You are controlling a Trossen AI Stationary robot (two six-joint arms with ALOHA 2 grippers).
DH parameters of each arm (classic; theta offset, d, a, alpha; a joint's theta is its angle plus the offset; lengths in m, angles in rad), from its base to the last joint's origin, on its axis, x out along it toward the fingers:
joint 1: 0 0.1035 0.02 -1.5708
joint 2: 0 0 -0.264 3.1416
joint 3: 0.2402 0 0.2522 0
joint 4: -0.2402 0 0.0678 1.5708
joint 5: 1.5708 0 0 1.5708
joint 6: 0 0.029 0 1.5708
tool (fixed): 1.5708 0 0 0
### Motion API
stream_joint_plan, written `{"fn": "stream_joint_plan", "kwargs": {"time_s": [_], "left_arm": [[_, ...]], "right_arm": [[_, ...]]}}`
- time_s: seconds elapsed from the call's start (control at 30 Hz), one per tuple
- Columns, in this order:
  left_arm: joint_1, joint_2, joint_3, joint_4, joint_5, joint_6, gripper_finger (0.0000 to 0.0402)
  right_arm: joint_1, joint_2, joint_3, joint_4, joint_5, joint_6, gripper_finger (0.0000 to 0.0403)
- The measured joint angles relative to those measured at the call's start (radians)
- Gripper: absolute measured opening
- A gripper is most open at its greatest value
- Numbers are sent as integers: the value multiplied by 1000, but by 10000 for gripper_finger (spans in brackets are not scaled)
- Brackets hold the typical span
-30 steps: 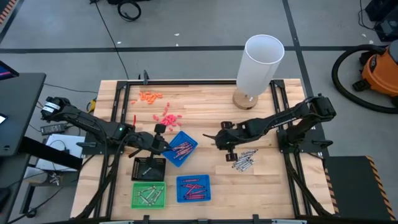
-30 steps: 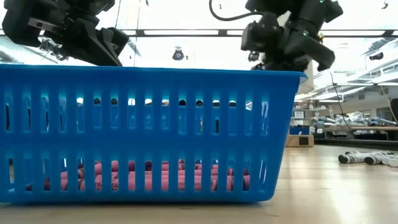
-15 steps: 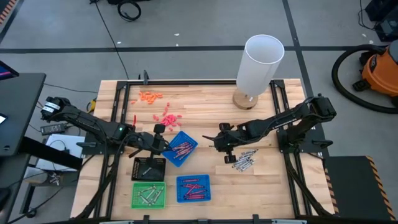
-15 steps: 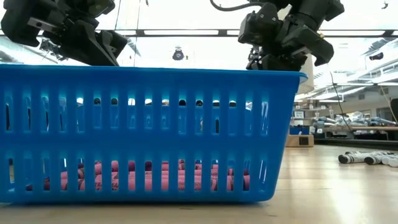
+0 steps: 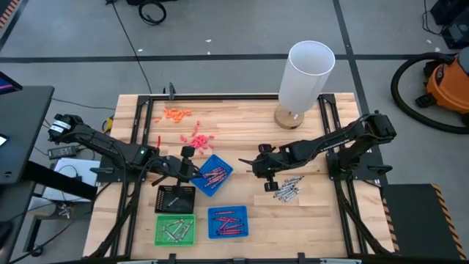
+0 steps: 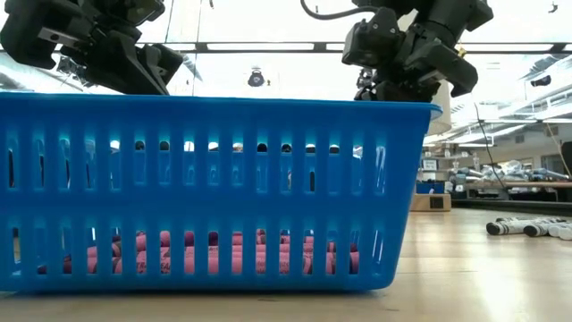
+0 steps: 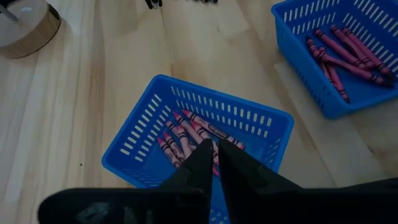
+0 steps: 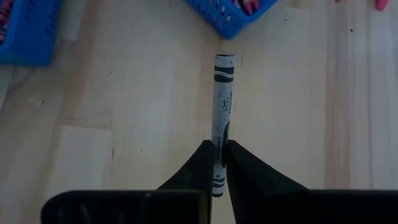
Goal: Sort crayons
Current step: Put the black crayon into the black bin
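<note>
So the grey crayon (image 8: 222, 106) is pinched in the right gripper (image 8: 217, 163), fingers clamped on its lower end, long axis pointing straight out toward 12. The green tray (image 5: 176, 229) holding greys sits around 8 o'clock from it. Left gripper (image 7: 212, 163) hangs closed and empty over the tilted blue tray (image 7: 143, 130).

Floor (image 5: 220, 29): grey, with dark cables lying on it
Vacuum (image 5: 447, 84): orange, beyond the table's far right corner
Ceiling lights (image 6: 268, 46): long bright strips (low view)
Desk (image 5: 18, 132): dark, left of the table
</note>
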Motion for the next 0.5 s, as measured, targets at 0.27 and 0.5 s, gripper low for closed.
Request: {"fn": "stream_joint_plan", "kwargs": {"time_s": [0.27, 0.5], "left_arm": [[0, 0, 0, -1, 0, 0, 36], [0, 0, 0, -1, 0, -7, 36]], "right_arm": [[0, 0, 0, 44, -33, -1, 39], [2, 0, 0, 133, -60, -4, 39]]}}
